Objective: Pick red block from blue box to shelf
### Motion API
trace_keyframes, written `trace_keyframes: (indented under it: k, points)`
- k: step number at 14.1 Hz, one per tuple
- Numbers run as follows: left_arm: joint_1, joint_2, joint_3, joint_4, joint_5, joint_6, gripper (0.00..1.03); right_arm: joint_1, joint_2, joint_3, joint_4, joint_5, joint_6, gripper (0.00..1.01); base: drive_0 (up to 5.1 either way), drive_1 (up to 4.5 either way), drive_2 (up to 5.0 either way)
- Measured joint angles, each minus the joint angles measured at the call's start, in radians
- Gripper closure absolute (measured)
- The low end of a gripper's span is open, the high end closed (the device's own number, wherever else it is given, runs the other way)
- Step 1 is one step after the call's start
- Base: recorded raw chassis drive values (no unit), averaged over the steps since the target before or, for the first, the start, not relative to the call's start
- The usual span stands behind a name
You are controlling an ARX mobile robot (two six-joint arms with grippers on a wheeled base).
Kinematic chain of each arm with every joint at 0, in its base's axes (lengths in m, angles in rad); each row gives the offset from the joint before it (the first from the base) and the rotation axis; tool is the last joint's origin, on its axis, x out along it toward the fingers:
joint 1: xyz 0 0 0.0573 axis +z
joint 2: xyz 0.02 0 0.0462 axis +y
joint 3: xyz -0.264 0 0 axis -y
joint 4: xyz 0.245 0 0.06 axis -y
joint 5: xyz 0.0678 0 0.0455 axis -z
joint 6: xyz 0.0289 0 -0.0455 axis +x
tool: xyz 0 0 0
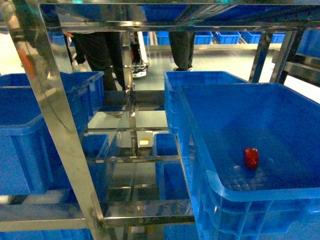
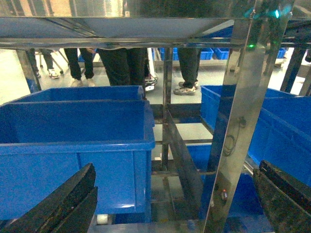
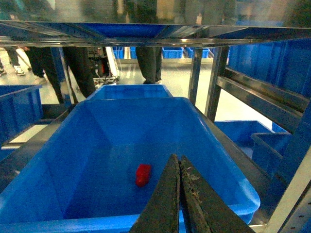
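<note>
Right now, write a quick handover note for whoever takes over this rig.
Left tool: open, empty, facing the shelf upright.
Right tool: shut, empty, above the near rim of the blue box.
Red block: lying on the floor of the box, ahead and left of the right tool; in the head view it sits near the middle.
Done: nothing gripped.
Left: open the right tool, lower it, grip the block, lift it out, place it on the shelf.

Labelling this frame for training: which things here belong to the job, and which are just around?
Job: red block, the blue box it lies in, shelf, shut right end effector.
Around: left blue crate, people's legs behind.
</note>
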Motion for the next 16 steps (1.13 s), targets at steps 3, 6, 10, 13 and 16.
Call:
trace_keyframes:
  k: [3,6,10,13,16]
  points:
    - [0.0,0.0,0.0,0.0,0.0,0.0,0.05,0.0,-0.127,0.0,-0.122,0.0,0.0,0.99,0.0,0.0,0.0]
    - [0.0,0.0,0.0,0.0,0.0,0.0,0.05,0.0,-0.206,0.0,-0.202,0.0,0.0,0.99,0.0,0.0,0.0]
    - [0.0,0.0,0.0,0.0,0.0,0.0,0.05,0.0,-0.272,0.0,-0.267,0.0,0.0,0.99,0.0,0.0,0.0]
    - [0.0,0.0,0.0,0.0,0.0,0.0,0.05,0.0,-0.307,0.0,-0.302,0.0,0.0,0.99,0.0,0.0,0.0]
    - [0.0,0.0,0.0,0.0,0.0,0.0,0.05,0.0,-0.446,0.0,-0.493,-0.003,0.0,0.99,0.0,0.0,0.0]
